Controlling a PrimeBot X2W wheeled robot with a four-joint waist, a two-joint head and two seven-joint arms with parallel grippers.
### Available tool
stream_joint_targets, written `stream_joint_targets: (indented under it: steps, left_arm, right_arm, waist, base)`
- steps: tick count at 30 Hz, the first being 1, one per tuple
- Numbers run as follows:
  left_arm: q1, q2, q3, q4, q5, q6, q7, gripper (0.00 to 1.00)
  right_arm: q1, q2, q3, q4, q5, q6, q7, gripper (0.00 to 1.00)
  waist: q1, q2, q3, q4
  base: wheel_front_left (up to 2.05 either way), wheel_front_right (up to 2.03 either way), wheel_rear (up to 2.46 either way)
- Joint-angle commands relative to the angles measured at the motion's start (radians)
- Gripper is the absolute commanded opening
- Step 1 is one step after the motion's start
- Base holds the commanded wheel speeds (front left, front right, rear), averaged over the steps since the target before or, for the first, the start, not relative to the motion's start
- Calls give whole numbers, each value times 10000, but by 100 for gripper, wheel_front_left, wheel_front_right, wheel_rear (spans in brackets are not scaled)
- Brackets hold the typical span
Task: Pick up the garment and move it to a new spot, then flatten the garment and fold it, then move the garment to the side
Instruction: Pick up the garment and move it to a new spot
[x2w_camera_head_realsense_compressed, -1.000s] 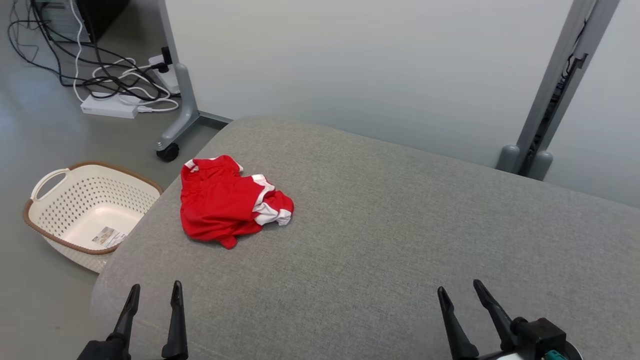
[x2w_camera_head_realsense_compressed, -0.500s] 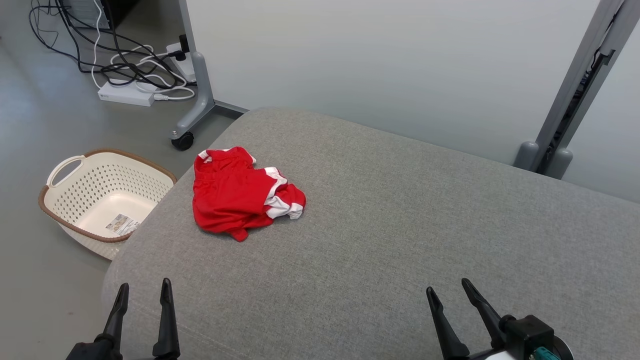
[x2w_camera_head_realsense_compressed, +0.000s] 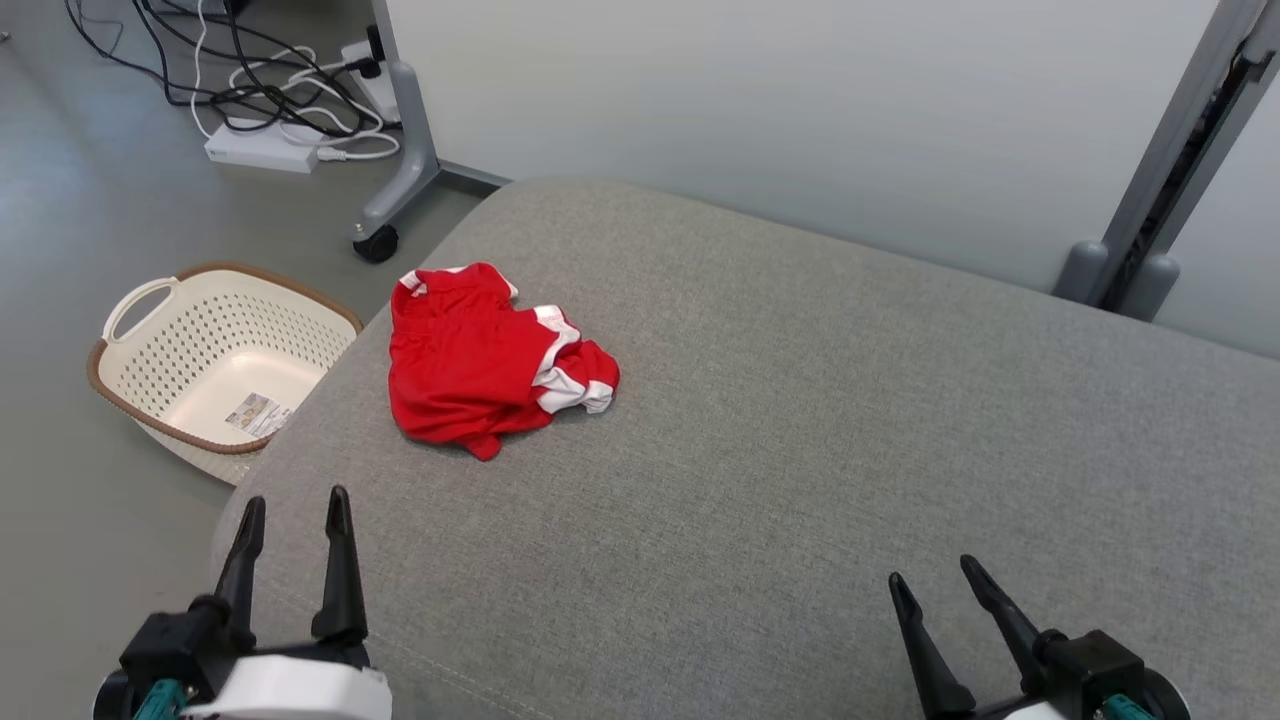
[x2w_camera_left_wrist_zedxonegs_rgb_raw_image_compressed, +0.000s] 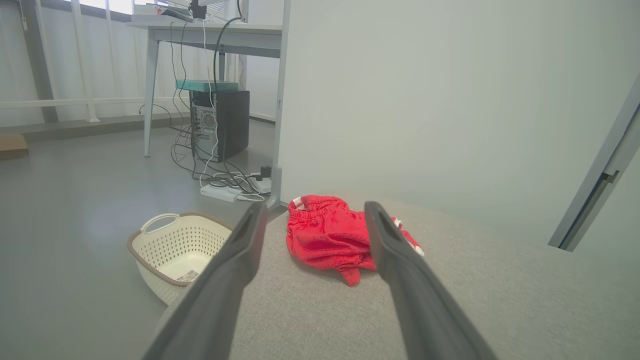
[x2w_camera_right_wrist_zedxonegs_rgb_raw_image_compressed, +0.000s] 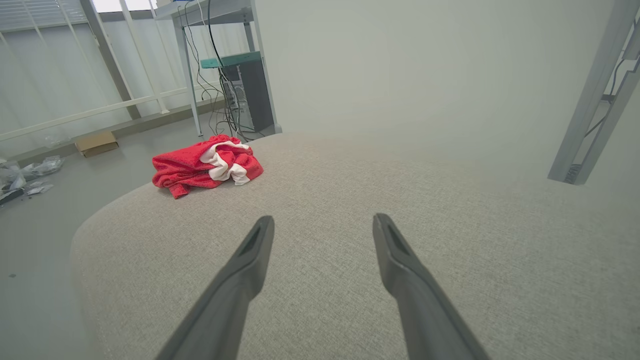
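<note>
A crumpled red garment (x2w_camera_head_realsense_compressed: 480, 365) with white trim lies near the left edge of the grey cushioned surface (x2w_camera_head_realsense_compressed: 800, 450). My left gripper (x2w_camera_head_realsense_compressed: 295, 500) is open at the surface's near left corner, short of the garment, which shows between its fingers (x2w_camera_left_wrist_zedxonegs_rgb_raw_image_compressed: 325, 235) in the left wrist view. Over the near right part of the surface my right gripper (x2w_camera_head_realsense_compressed: 935, 575) is open and holds nothing. From the right wrist, the garment (x2w_camera_right_wrist_zedxonegs_rgb_raw_image_compressed: 205, 165) lies far off to the upper left.
A cream perforated laundry basket (x2w_camera_head_realsense_compressed: 215, 365) stands on the floor left of the surface, also seen as the basket (x2w_camera_left_wrist_zedxonegs_rgb_raw_image_compressed: 175, 250). Cables and a power strip (x2w_camera_head_realsense_compressed: 265, 150) lie by a wheeled stand leg (x2w_camera_head_realsense_compressed: 385, 215). A grey post (x2w_camera_head_realsense_compressed: 1150, 200) rises at the back right.
The head camera has shifted, so the whole scene sits further up and to the right. My left gripper has risen further into view toward the garment. The garment has not moved on the surface.
</note>
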Motion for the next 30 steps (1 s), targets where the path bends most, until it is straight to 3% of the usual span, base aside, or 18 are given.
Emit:
stream_joint_targets:
  steps: [1,13,24,30]
  left_arm:
    - [-478,17,-143,59,-202,77,-34,100]
    - [-3051,22,-863,1393,-904,10,-32,100]
    - [-6468,23,-1381,4602,-2140,86,-32,100]
    - [-8226,37,-1767,7341,-2828,294,120,100]
  right_arm:
    - [-215,-193,-64,-74,-99,-2,-10,100]
    - [-1160,-1038,154,-179,-232,-2,-10,100]
    - [-1822,-1865,28,-390,-356,-2,-10,100]
    - [-1953,-2190,-26,-436,-322,-2,-10,100]
  waist:
    - [0,0,496,-102]
    - [0,0,2020,-527]
    - [0,0,3328,-1095]
    - [0,0,3656,-1309]
  base:
    - [0,0,0]
    - [0,0,0]
    - [0,0,0]
    - [0,0,0]
